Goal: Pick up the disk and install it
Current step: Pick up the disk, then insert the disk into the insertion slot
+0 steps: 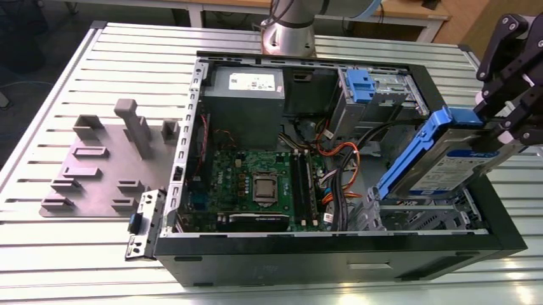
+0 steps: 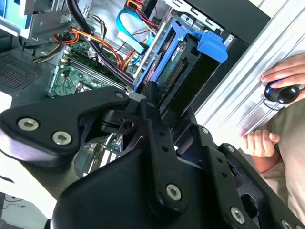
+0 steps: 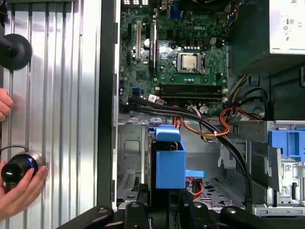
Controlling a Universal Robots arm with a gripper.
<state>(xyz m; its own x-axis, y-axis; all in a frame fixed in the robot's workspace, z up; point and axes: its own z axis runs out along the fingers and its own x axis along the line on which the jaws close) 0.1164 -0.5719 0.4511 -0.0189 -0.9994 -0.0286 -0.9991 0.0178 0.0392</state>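
The disk [image 1: 443,164], silver with a white-and-blue label and blue rails, hangs tilted over the drive cage [image 1: 424,215] at the front corner of the open computer case [image 1: 339,257], on the exterior view's right. Its lower end dips towards the cage. My black gripper [image 1: 496,124] is shut on the disk's raised end. In the second wrist view the gripper [image 2: 157,98] clamps the disk [image 2: 178,67] below its blue end piece. In the first wrist view the disk's blue end [image 3: 169,160] faces up towards the camera, above the gripper [image 3: 164,202] in the picture.
Inside the case lie the motherboard [image 1: 254,181], orange and black cables [image 1: 335,155], a grey power supply [image 1: 246,95] and a blue clip with a silver cage [image 1: 363,86]. A grey fixture plate [image 1: 102,168] sits on the slatted table. A person's hand [image 3: 21,193] holds a black knob [image 3: 19,164] beside the case.
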